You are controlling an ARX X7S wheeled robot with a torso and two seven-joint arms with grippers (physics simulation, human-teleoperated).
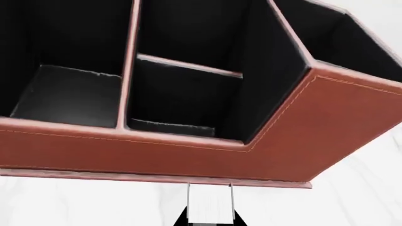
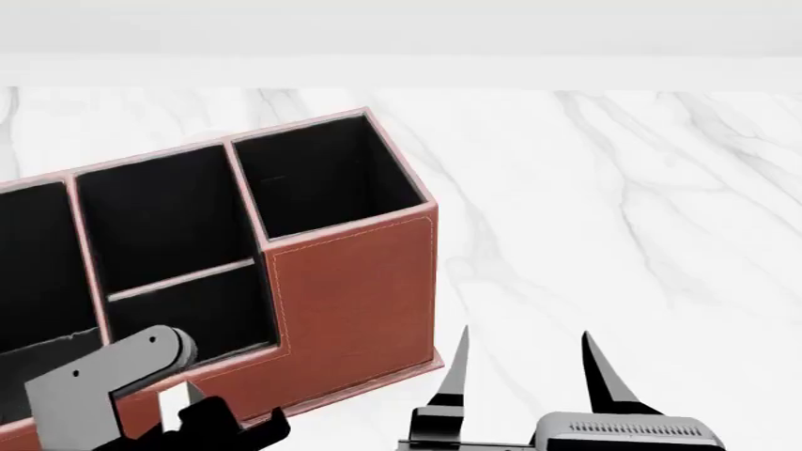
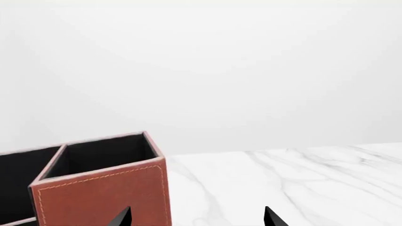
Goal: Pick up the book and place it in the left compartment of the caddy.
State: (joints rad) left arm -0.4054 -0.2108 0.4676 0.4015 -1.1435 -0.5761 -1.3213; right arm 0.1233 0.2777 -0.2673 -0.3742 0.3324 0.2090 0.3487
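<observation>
The book (image 1: pixel 210 202) shows only its white page edges, held upright between the black jaws of my left gripper (image 1: pixel 210 219), which is shut on it. It hangs just in front of the reddish-brown caddy (image 1: pixel 188 155), below the low front wall. The left compartment (image 1: pixel 63 92) lies behind that wall, to the left of the two half-size sections. In the head view the caddy (image 2: pixel 351 291) stands at the left, with the left compartment (image 2: pixel 32 272) cut off by the frame edge. My right gripper (image 2: pixel 529 362) stands open and empty beside the caddy's right end.
White marble table (image 2: pixel 626 207) stretches to the right of the caddy and behind it. The caddy's tall square section (image 2: pixel 326 174) rises highest at its right end. My left arm's grey link (image 2: pixel 107 376) overlaps the caddy's low front wall.
</observation>
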